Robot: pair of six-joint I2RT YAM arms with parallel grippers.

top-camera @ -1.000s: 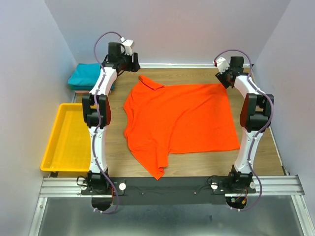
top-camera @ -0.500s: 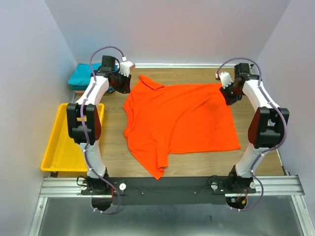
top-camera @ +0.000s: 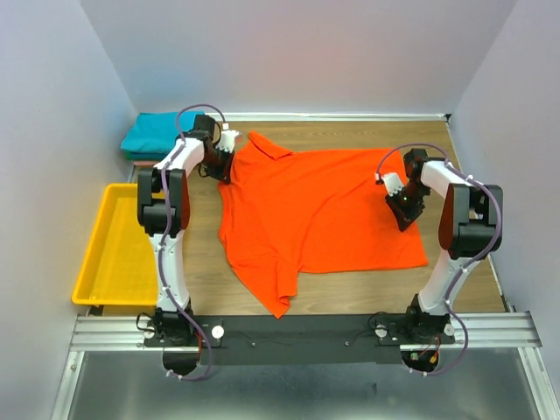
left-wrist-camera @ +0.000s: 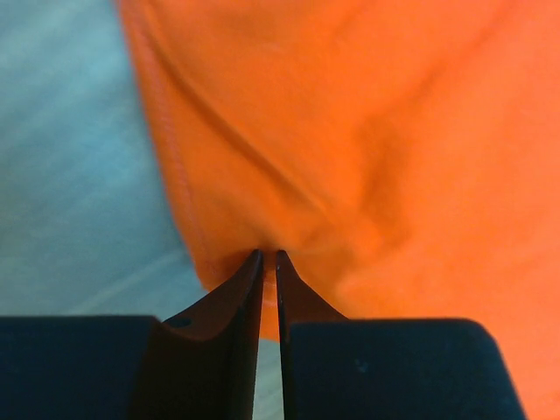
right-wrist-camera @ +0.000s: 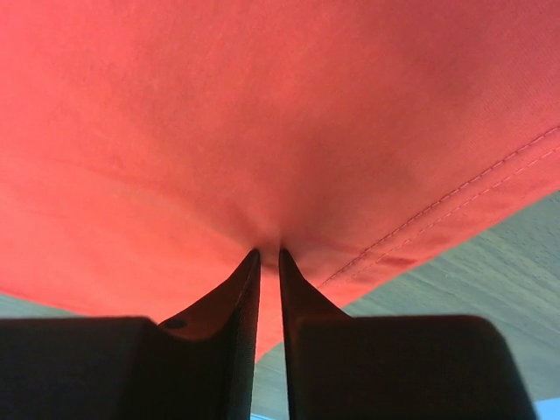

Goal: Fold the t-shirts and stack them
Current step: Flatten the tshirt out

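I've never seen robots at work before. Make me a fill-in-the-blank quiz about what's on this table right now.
1. The orange t-shirt is pinched by ____ pairs of fingers: the left fingers and the right fingers.
2. The folded teal t-shirt lies at the far ____ corner.
3. The plastic tray is coloured ____.

Missing words: two; left; yellow.

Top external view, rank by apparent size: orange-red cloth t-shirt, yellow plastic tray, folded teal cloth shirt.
1. The orange-red cloth t-shirt, spread flat, is clearly largest.
2. The yellow plastic tray.
3. The folded teal cloth shirt is smallest, though it lies farthest from the camera.
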